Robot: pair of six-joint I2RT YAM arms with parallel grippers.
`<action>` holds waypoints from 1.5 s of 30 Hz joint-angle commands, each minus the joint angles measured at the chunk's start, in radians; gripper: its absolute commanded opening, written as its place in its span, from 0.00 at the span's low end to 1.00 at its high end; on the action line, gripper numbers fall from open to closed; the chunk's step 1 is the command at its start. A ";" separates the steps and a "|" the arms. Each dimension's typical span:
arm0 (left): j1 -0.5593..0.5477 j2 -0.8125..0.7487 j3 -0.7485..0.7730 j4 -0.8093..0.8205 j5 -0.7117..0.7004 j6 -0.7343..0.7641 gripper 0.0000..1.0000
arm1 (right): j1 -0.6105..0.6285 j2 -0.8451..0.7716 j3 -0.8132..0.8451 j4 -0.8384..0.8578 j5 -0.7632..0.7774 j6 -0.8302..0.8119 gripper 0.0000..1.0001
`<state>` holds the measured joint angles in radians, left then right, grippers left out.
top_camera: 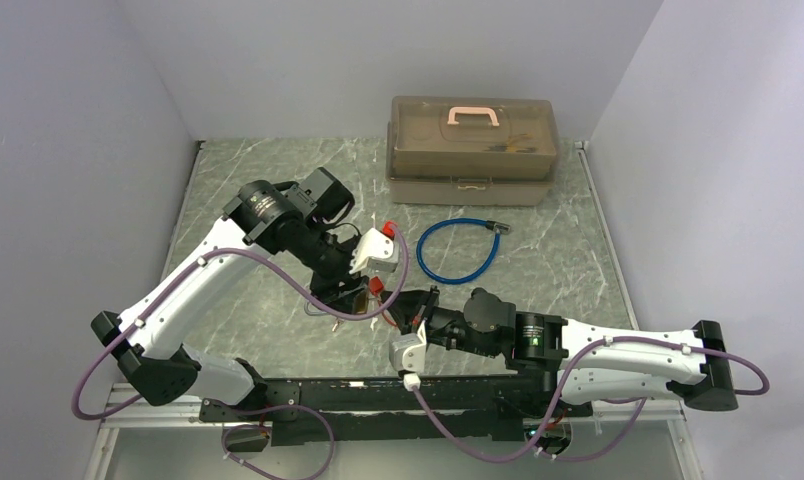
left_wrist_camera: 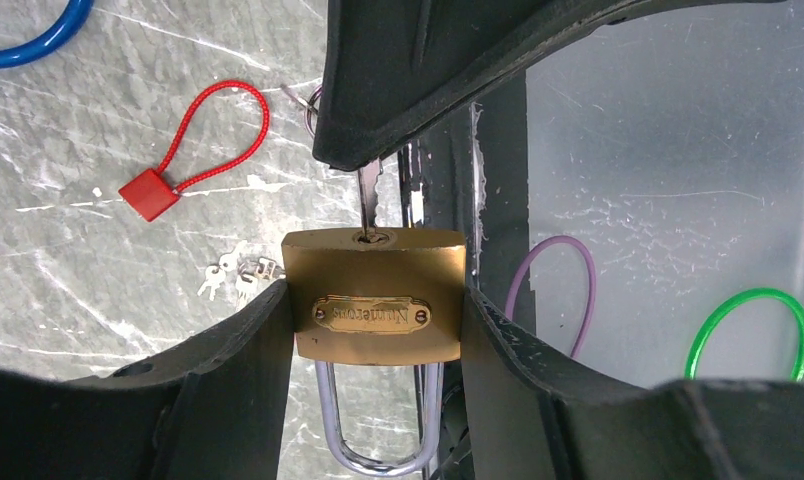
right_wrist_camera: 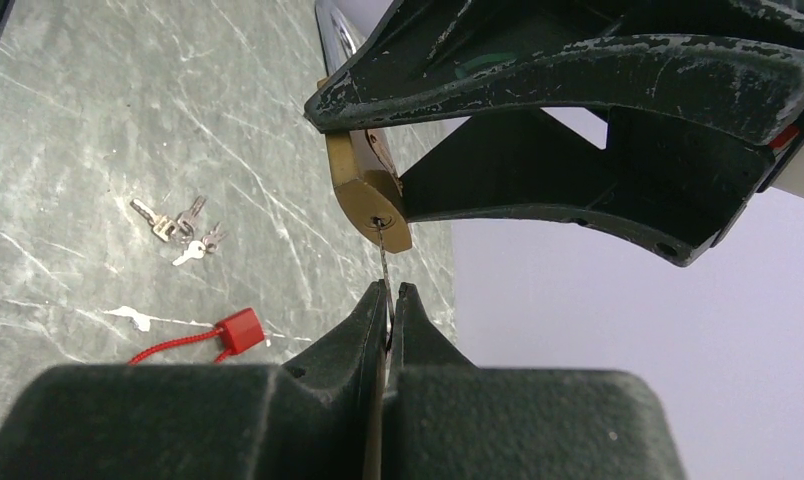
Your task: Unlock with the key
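Observation:
My left gripper (left_wrist_camera: 376, 330) is shut on a brass padlock (left_wrist_camera: 374, 298), one finger on each side of its body. The lock hangs above the table with its steel shackle (left_wrist_camera: 378, 425) toward the wrist; the shackle looks closed. A thin key (left_wrist_camera: 368, 205) sticks into the keyhole on the far face. My right gripper (right_wrist_camera: 390, 290) is shut on that key (right_wrist_camera: 382, 262), whose blade reaches into the padlock (right_wrist_camera: 363, 190). In the top view both grippers meet near the table's middle (top_camera: 383, 295), and the lock is mostly hidden there.
A red cable lock (left_wrist_camera: 193, 160) and a small bunch of spare keys (left_wrist_camera: 233, 275) lie on the marble table below. A blue cable loop (top_camera: 460, 250) lies further back. A brown plastic toolbox (top_camera: 472, 148) stands at the rear.

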<state>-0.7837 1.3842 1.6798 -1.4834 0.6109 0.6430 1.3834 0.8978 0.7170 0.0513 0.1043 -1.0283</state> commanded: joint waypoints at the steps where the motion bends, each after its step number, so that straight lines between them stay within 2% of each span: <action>1: 0.015 -0.021 0.054 0.073 0.060 0.005 0.00 | 0.033 -0.009 -0.008 0.042 -0.029 0.029 0.00; 16: 0.015 -0.001 0.081 0.021 0.109 0.048 0.00 | 0.067 0.027 -0.015 0.088 -0.011 -0.035 0.00; 25: 0.017 0.046 0.150 -0.007 0.150 0.035 0.00 | 0.086 0.052 -0.035 0.160 0.004 -0.077 0.00; 31: 0.016 0.041 0.135 0.018 0.188 0.022 0.00 | 0.090 0.058 -0.046 0.194 0.002 -0.077 0.00; 45: 0.011 0.084 0.162 -0.063 0.227 0.096 0.00 | 0.089 0.064 -0.057 0.204 -0.021 -0.062 0.00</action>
<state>-0.7559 1.4578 1.7676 -1.5955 0.6456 0.7048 1.4464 0.9302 0.6636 0.1974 0.2123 -1.1179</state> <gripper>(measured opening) 0.575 0.021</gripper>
